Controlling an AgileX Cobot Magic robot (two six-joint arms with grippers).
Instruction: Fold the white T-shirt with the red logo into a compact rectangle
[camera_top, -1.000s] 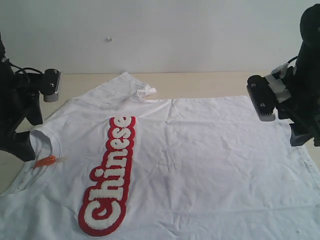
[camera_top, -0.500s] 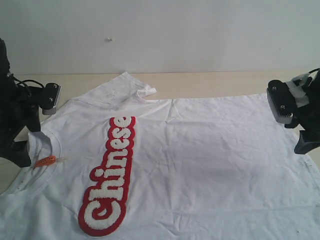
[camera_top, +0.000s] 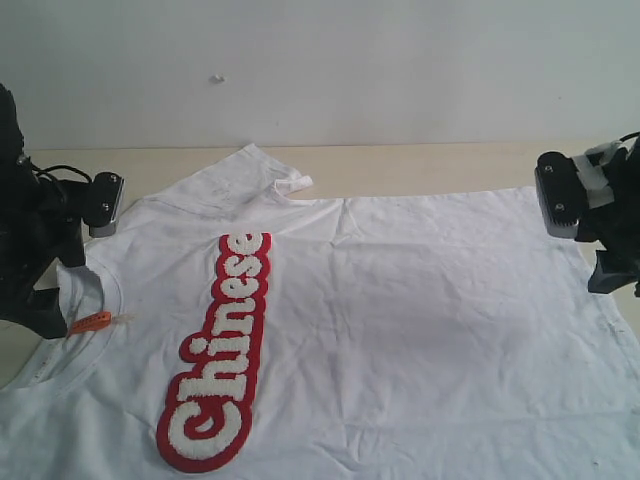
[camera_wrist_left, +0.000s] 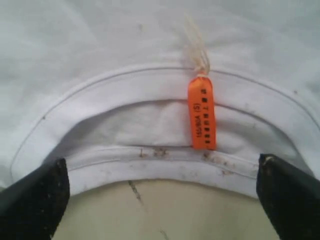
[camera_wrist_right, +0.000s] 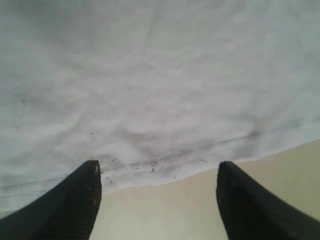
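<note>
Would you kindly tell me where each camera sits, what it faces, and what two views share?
Exterior: off the arms, facing the wall across the white T-shirt and red logo; left arm, right arm at edges.
Left wrist: over the collar and orange tag; left gripper, jaws open.
Right wrist: over the hem; right gripper, jaws open.
Shared: that tag, in exterior too.

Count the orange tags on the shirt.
1. The orange tag lies across the collar of the white T-shirt, at the left in the exterior view. The shirt's near edge is out of frame, so more may be hidden.
</note>
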